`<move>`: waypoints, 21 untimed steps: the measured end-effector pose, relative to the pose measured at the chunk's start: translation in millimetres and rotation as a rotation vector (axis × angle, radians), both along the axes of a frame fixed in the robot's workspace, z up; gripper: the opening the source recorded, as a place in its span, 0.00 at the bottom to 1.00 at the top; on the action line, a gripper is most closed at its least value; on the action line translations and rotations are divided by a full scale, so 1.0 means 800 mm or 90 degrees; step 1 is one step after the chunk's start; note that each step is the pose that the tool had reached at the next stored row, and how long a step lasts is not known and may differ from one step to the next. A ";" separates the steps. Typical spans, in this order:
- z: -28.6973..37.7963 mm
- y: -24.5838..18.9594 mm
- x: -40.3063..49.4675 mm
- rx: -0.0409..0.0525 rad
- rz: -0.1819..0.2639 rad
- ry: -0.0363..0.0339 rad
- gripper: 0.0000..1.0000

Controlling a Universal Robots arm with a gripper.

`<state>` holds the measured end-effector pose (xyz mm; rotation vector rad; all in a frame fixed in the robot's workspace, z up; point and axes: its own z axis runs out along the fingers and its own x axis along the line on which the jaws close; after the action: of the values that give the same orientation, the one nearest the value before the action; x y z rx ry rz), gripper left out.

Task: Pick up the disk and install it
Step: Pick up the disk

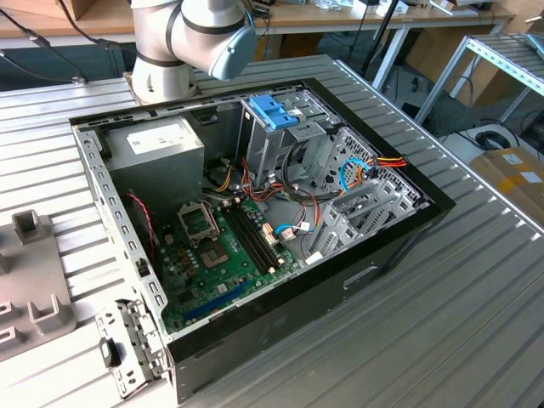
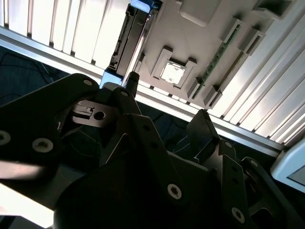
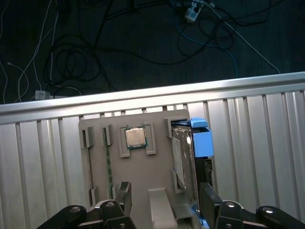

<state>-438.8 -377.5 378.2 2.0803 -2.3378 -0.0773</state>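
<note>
One disk (image 3: 183,152), flat, rectangular, grey metal, stands on its edge in a slot of a tray (image 3: 143,167), as seen in the first wrist view. A blue plastic carrier frame (image 3: 202,143) edges it, with a squared blue block at one end. The tray is matt grey plastic with raised, square-cornered ribs and pockets. One shallow pocket holds a square processor chip (image 3: 135,137) with a dull metal lid, lying flat. A narrow slot beyond it holds a thin green memory stick (image 3: 108,164) on edge. The gripper (image 3: 165,187), black with bolted linkages, hangs over the tray with its two fingers (image 3: 125,193) spread wide and nothing between them; one finger is close by the disk's frame, though I cannot tell if it touches. The tray rests on a table (image 3: 267,143) of ribbed, bright aluminium slats, past whose rail loose cables (image 3: 71,62) lie on a dark floor. In the exterior view, right beside the tray, an open black computer case (image 1: 399,246) lies on the same table. It holds a green motherboard (image 1: 221,246), a grey power-supply box (image 1: 157,144), and a perforated metal drive cage (image 1: 280,144) topped by a blue handle (image 1: 274,110). The arm's (image 1: 187,34) rounded grey joints stand behind the case.
</note>
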 end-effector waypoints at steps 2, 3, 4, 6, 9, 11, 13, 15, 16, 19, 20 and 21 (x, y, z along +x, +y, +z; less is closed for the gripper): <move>-0.0006 0.0000 0.000 0.0000 0.000 -0.0001 0.67; -0.0010 0.0000 0.000 0.0000 0.000 0.0000 0.67; -0.0013 0.0000 0.000 0.0000 0.000 0.0000 0.67; -0.0017 0.0000 0.000 0.0000 0.000 -0.0001 0.67; -0.0023 0.0000 0.000 0.0000 0.000 0.0000 0.67; -0.0028 0.0000 0.000 0.0000 0.000 0.0000 0.67; -0.0035 0.0000 0.000 0.0000 0.000 0.0000 0.67; -0.0039 0.0000 0.000 0.0000 0.000 0.0000 0.67; -0.0041 0.0000 0.000 0.0000 0.000 0.0000 0.67; -0.0046 0.0000 0.000 0.0000 0.000 0.0000 0.67; -0.0048 0.0000 0.000 0.0000 0.000 0.0000 0.67; -0.0049 0.0000 0.000 0.0000 0.000 0.0000 0.67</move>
<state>-438.8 -377.5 374.2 2.0803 -2.3378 -0.0773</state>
